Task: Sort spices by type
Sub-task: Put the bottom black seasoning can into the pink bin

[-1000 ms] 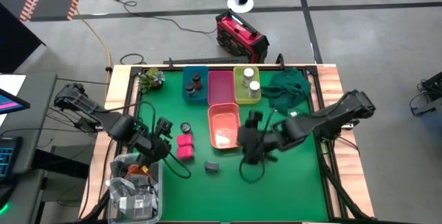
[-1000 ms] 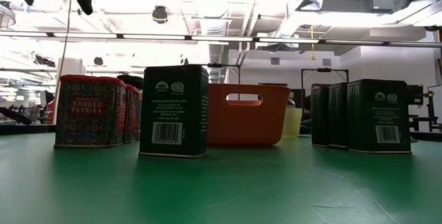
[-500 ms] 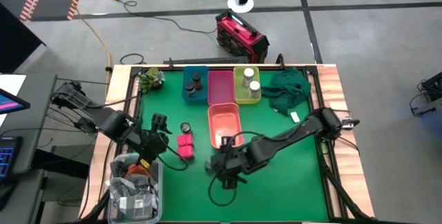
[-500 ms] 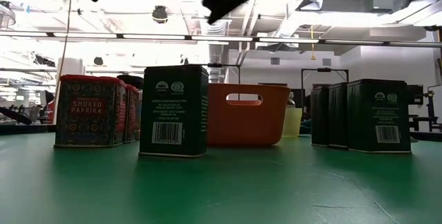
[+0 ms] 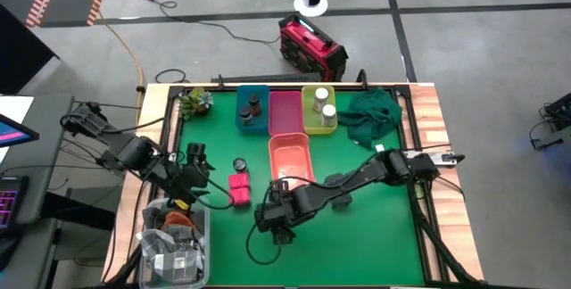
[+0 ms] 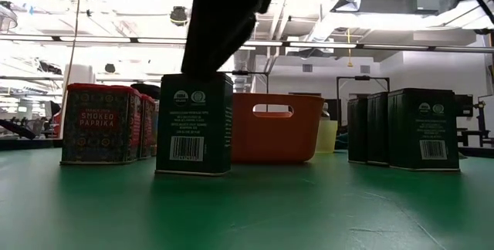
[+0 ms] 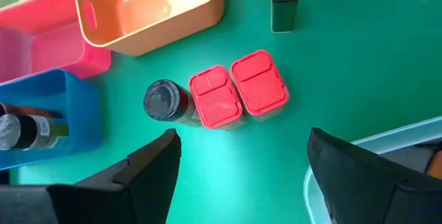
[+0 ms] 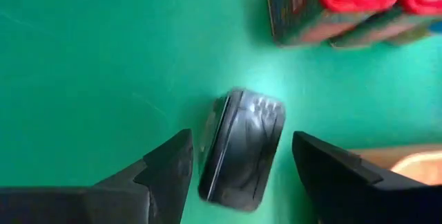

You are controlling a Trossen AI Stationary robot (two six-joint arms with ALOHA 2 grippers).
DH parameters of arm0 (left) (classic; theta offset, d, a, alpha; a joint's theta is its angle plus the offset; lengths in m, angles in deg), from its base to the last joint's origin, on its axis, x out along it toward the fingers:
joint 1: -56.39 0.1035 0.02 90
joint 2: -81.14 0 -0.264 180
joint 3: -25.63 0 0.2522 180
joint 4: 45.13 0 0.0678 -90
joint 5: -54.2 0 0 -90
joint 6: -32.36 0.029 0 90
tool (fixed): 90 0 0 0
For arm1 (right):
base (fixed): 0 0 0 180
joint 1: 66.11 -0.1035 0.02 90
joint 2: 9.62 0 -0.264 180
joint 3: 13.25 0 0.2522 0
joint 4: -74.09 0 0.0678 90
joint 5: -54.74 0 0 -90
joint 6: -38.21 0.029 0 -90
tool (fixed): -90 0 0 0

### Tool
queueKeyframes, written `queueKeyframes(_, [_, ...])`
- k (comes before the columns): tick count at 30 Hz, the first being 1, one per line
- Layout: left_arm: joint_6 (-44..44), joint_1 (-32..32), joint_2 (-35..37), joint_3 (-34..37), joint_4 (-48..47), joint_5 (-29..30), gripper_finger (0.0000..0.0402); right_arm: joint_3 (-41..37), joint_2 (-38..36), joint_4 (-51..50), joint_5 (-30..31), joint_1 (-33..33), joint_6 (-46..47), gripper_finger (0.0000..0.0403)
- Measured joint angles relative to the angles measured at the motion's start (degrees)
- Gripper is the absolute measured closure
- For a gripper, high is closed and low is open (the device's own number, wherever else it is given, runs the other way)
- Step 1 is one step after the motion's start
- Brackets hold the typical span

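Observation:
A dark grey boxy tin [image 8: 242, 151] stands upright on the green mat, and the low view shows it [image 6: 193, 123] in front of the salmon bin. My right gripper [image 5: 270, 218] hangs just over it, open, with one finger [image 8: 162, 172] on each side of the tin and a gap at both. My left gripper [image 5: 194, 166] is open near the table's left edge. In front of it [image 7: 243, 135] stand two red-lidded paprika tins [image 7: 238, 92] and a dark round jar [image 7: 164, 101]. More dark tins [image 6: 401, 126] stand to the right.
At the far edge stand a blue bin [image 5: 252, 109] holding dark jars, a pink bin [image 5: 285, 111] and a yellow bin [image 5: 318, 109] holding white-capped bottles. The salmon bin [image 5: 290, 160] is at mid-table, a dark green cloth [image 5: 370, 111] far right, and a clear box [image 5: 174, 244] near left.
My right gripper has swept from beside the salmon bin toward the table's left and near edge. It has come down over the dark boxy tin. My left gripper has drawn back a little toward the left edge. No spice has moved.

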Motion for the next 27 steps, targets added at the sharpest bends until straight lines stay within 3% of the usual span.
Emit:
queueKeyframes(15, [-2.0, -0.3, 0.8, 0.0, 0.1, 0.0, 0.01, -2.6, -0.1, 1.3, -2.1, 0.5, -0.9, 0.0138])
queueKeyframes(27, [-1.9, -0.3, 6.3, 0.0, 5.4, 1.1, 0.01, -4.1, -0.1, 2.6, -3.3, 1.2, -3.1, 0.0242])
